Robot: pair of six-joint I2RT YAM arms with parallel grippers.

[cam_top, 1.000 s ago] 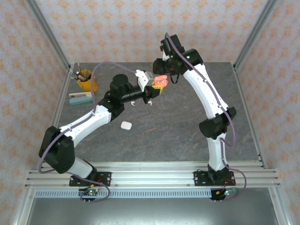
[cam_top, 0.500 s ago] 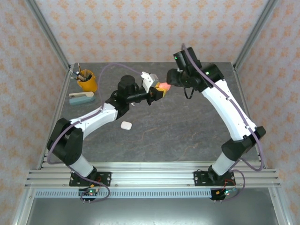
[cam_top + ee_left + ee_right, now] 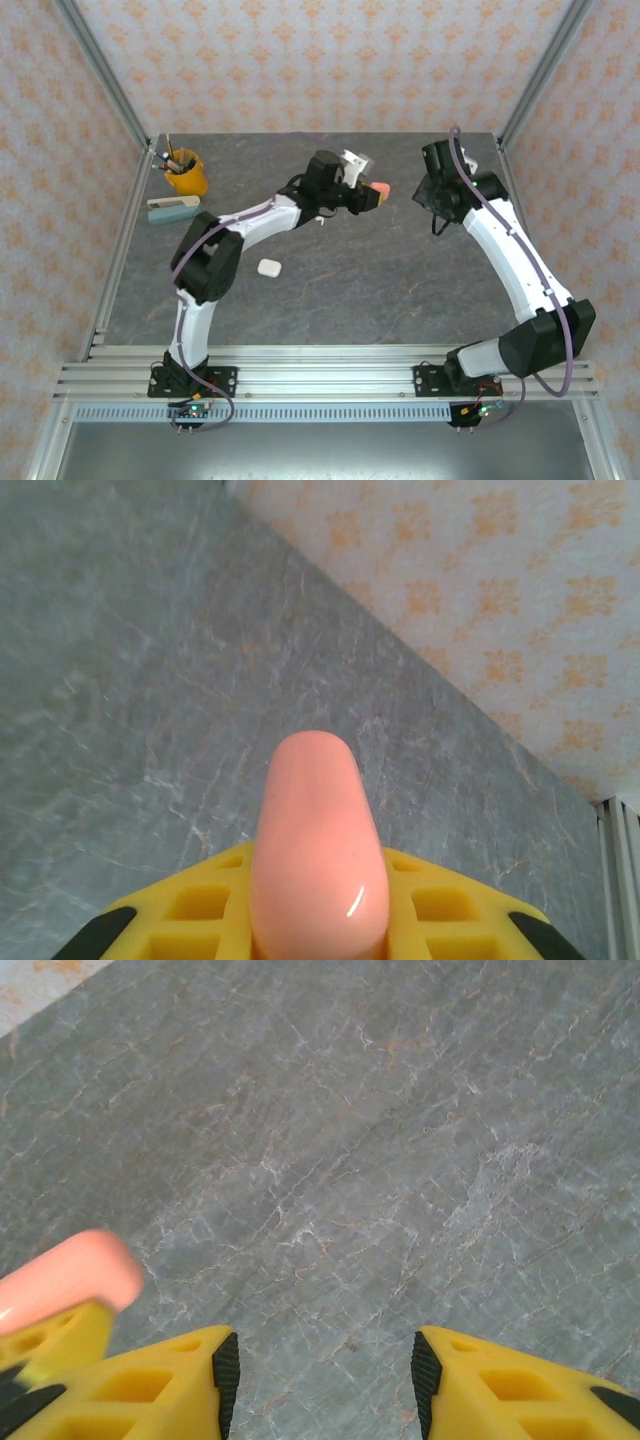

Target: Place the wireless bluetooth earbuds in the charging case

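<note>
Left pincer [image 3: 320, 935] clamps my salmon case [image 3: 315, 820], seemingly closed; right pincer [image 3: 318, 1360] gapes empty alongside. Next I'd set it on the desk [image 3: 400, 290] below.

Honestly, nothing readable here: no words, brand marks or numbers I can make out on anything. The small circuit boards [image 3: 193, 410] down by the arm bases are way too tiny to tell if there's any print on them.
</note>
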